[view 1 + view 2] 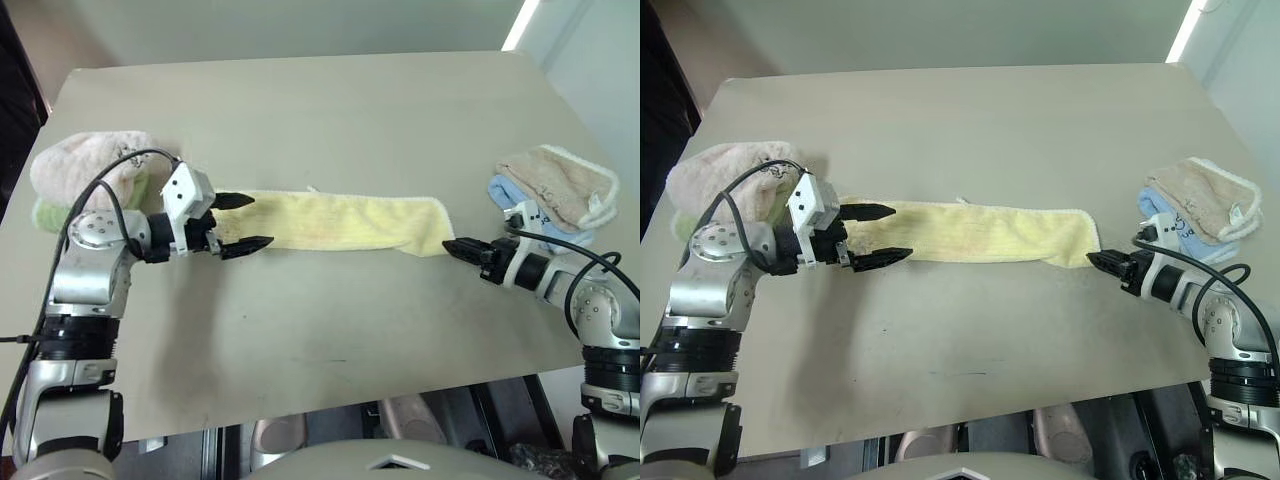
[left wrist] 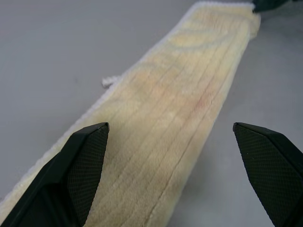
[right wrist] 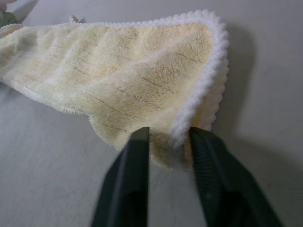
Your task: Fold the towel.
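Right gripper (image 3: 165,142): black fingers pinched on the near corner of the pale yellow, long rectangular terry-cloth towel (image 1: 345,222); left gripper (image 1: 243,222): fingers spread wide, straddling the towel's opposite end, nothing held; towel: lying flat as a narrow strip across the middle of the beige table (image 1: 330,110); step in hand: securing both ends; next move, as judged: left fingers must close on their end before lifting to fold.

A grey table (image 1: 330,110) carries the towel (image 1: 345,222) and side cloth piles (image 1: 555,185).
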Motion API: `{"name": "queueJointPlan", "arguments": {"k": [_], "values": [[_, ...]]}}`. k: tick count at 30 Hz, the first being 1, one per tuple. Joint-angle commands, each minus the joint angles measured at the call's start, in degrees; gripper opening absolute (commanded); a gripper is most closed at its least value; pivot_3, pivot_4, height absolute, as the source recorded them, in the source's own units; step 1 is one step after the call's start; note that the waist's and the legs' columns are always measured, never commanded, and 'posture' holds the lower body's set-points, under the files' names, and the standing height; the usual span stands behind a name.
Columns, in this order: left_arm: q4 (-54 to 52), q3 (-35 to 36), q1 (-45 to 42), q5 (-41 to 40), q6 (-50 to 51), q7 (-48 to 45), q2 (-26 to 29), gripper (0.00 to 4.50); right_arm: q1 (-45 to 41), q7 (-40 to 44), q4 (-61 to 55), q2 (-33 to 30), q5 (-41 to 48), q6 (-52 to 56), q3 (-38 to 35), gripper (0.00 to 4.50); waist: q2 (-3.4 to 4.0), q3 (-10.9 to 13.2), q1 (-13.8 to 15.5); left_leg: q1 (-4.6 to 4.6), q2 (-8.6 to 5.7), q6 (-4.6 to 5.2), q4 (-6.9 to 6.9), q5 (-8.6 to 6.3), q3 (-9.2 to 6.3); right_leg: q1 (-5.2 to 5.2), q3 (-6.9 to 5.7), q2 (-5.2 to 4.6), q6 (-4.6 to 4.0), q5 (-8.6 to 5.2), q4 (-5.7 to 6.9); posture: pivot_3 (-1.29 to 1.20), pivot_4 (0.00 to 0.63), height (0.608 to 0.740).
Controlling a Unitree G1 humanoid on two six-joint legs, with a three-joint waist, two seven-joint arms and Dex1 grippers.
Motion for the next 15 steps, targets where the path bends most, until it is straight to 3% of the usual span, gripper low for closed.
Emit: {"name": "queueJointPlan", "arguments": {"k": [1,15], "values": [[1.59,-0.53,-0.16,1.96,-3.32,-0.37,0.50,4.50,-0.92,0.01,-1.20,-1.65,0.75,-0.23,-1.97,0.04,0.00,0.00,0.00,0.00,0.02,0.00,0.00,0.00,-0.01,0.00,0.00,0.00,0.00,0.00,0.00,0.00,0.150,0.740],[3.30,-0.63,-1.24,1.89,-5.22,-0.25,-0.29,4.50,-1.79,-0.11,0.79,-5.16,0.12,-2.00,-3.71,0.04,0.00,0.00,0.11,-0.06,0.02,-0.01,-0.03,-0.01,-0.03,-0.01,0.00,-0.03,0.02,-0.04,-0.01,0.00,0.150,0.740]]}}
